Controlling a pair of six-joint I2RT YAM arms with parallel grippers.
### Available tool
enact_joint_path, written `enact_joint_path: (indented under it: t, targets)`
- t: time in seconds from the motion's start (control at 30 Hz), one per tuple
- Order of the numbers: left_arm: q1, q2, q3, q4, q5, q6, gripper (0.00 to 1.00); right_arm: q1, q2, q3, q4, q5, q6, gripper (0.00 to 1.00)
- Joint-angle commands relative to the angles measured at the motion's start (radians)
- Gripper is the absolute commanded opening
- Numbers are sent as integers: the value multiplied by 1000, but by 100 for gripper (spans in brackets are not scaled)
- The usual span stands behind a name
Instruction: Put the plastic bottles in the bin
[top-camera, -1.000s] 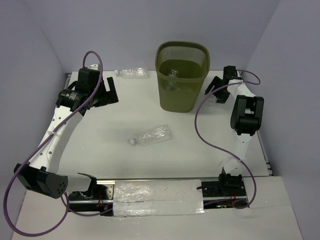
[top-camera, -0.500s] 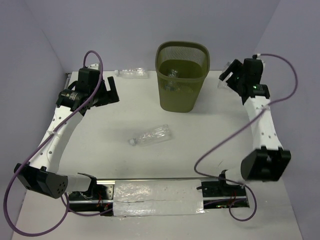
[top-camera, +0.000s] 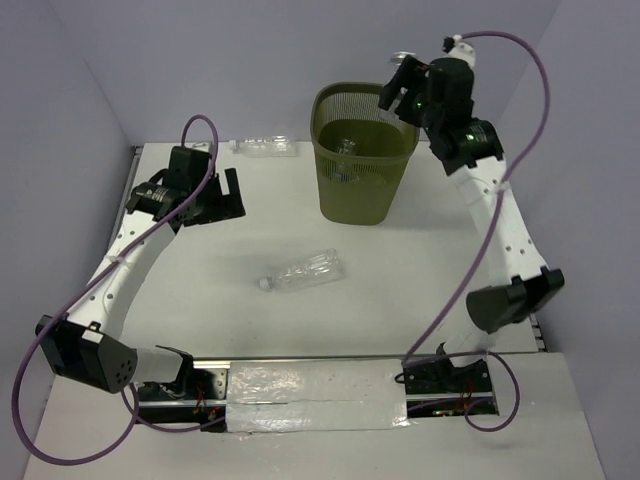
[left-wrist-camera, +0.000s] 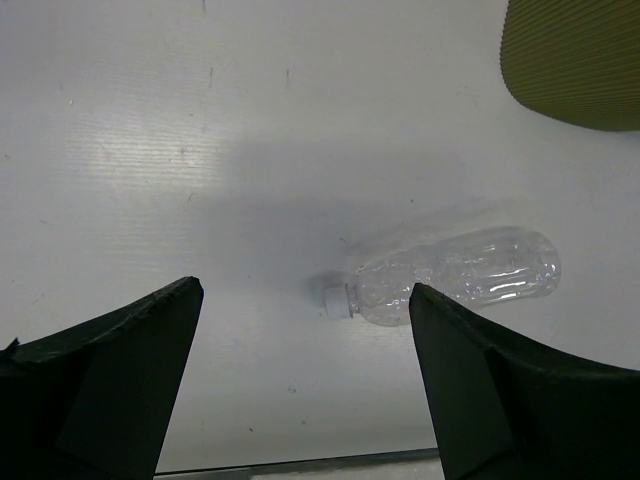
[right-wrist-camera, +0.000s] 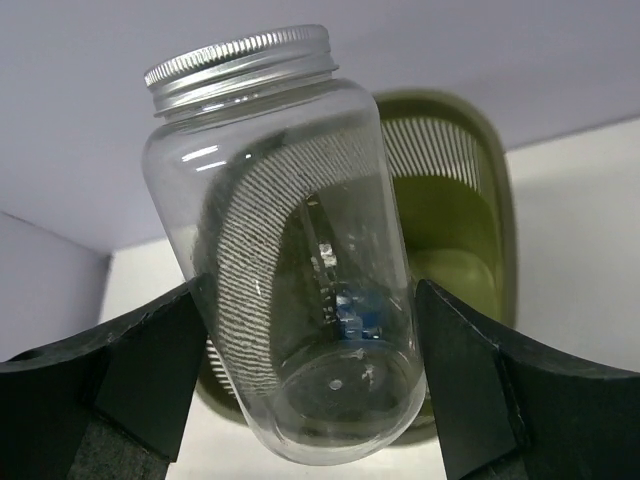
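The olive-green mesh bin (top-camera: 360, 195) stands at the back middle of the table. One clear plastic bottle (top-camera: 305, 271) lies on its side mid-table, another (top-camera: 265, 146) lies at the back left, and one shows inside the bin (top-camera: 345, 150). My right gripper (top-camera: 398, 88) is raised over the bin's back right rim, shut on a smooth clear jar (right-wrist-camera: 290, 250) with a silver screw lid. The bin (right-wrist-camera: 470, 200) shows below the jar. My left gripper (top-camera: 215, 195) is open and empty, left of the bin. In its wrist view the mid-table bottle (left-wrist-camera: 460, 275) lies ahead between the open fingers (left-wrist-camera: 120, 360).
The bin's wall (left-wrist-camera: 580, 60) fills the top right corner of the left wrist view. Purple cables loop off both arms. The table's near edge carries a taped strip (top-camera: 315, 395) between the arm bases. Grey walls close in at the back and sides.
My right arm has swung up and left from beside the bin's right side to above its rim, carrying the jar. My left gripper has shifted a little right and nearer.
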Motion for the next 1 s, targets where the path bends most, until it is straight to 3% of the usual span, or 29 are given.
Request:
enact_joint_path:
  t: [0.0, 0.03, 0.07, 0.13, 0.2, 0.27, 0.4, 0.53, 0.57, 0.7, 0.83, 0.97]
  targets:
    - [-5, -20, -9, 15, 16, 10, 98, 31, 110, 119, -65, 35, -28, 70]
    - [-6, -20, -9, 15, 23, 9, 98, 37, 137, 152, -100, 32, -31, 74]
    - [-6, -20, -9, 17, 27, 9, 98, 43, 166, 188, -122, 24, -32, 87]
    - [-6, -18, -8, 18, 29, 4, 98, 52, 246, 314, -206, 28, -51, 97]
    - [-8, -28, -9, 23, 6, -2, 98, 62, 269, 403, -248, 54, -64, 100]
    - [-8, -32, -12, 30, 1, -2, 98, 71, 233, 391, -233, 87, -71, 100]
    - [-8, -15, -5, 38, 6, 1, 98, 85, 58, 198, -121, 113, -98, 100]
    - [-8, 3, -8, 53, 18, -4, 98, 100, -33, 132, -145, 70, -118, 100]
    - [-8, 6, -3, 53, 10, -8, 98, 115, -84, 48, -138, 50, -145, 100]
    - [-8, 34, 34, 14, -75, -37, 99, 291, -214, -222, -128, 76, -164, 100]
    - [-3, 73, 116, -63, -197, -83, 99, 432, -303, -480, -182, 205, 90, 100]
    - [-2, 75, 162, -65, -215, -114, 99, 447, -444, -904, -54, 83, 578, 100]
